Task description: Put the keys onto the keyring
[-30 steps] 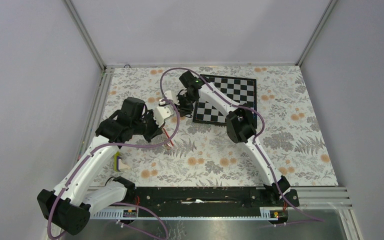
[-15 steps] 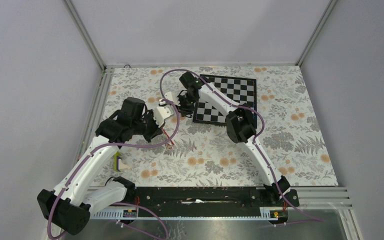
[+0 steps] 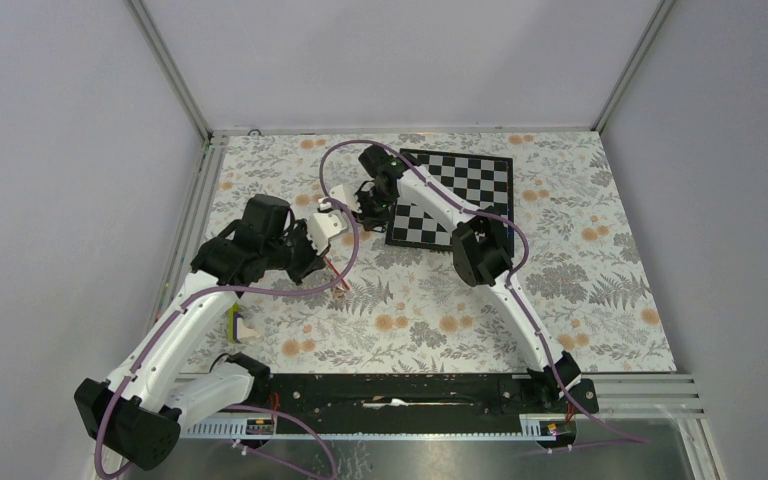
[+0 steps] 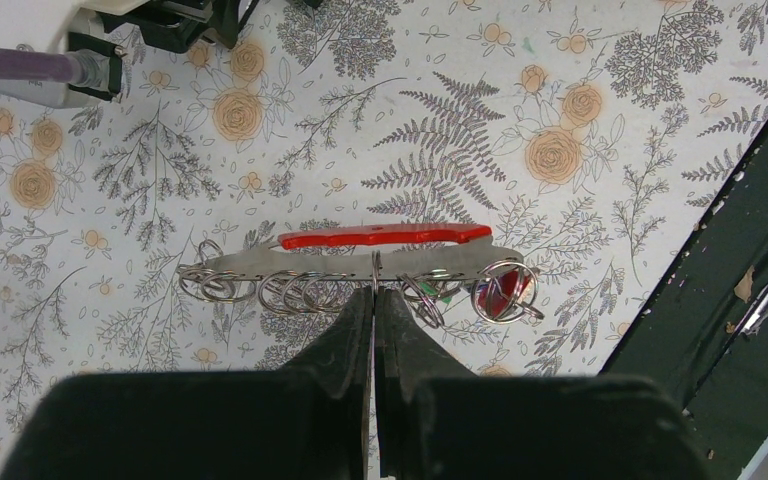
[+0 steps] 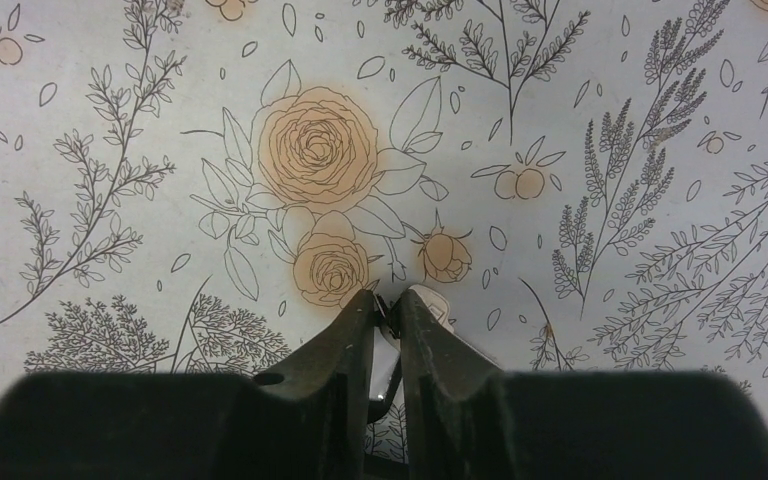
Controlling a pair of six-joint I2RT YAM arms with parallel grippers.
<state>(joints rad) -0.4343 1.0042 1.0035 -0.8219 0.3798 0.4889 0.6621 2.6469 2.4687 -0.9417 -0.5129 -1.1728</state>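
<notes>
Left wrist view: the left tool is clenched on the middle of the keyring, a flat silver strip strung with a row of split rings. It holds the strip level over the floral worktop. Gripping at the centre likely keeps the strip balanced and leaves both ends free for the other arm to reach. A red bar runs along the far edge of the strip; whether it is fixed to the strip I cannot tell.

Among the rings at the right-hand end of this view, a green scrap and a red scrap show. I judge them to be tags of keys hanging there, but the ring wires cross over them and no blade is plain. No blue tag can be found in any view.

In the right wrist view the right tool points down at the worktop, its jaws standing nearly together about a small pale piece. It may be a key's metal end, there to be picked up. The fingers cover most of it, and whether they have clamped it I cannot tell.

In the top external view the two tools sit near each other, left of the chessboard. Everything between them is too small to read.
</notes>
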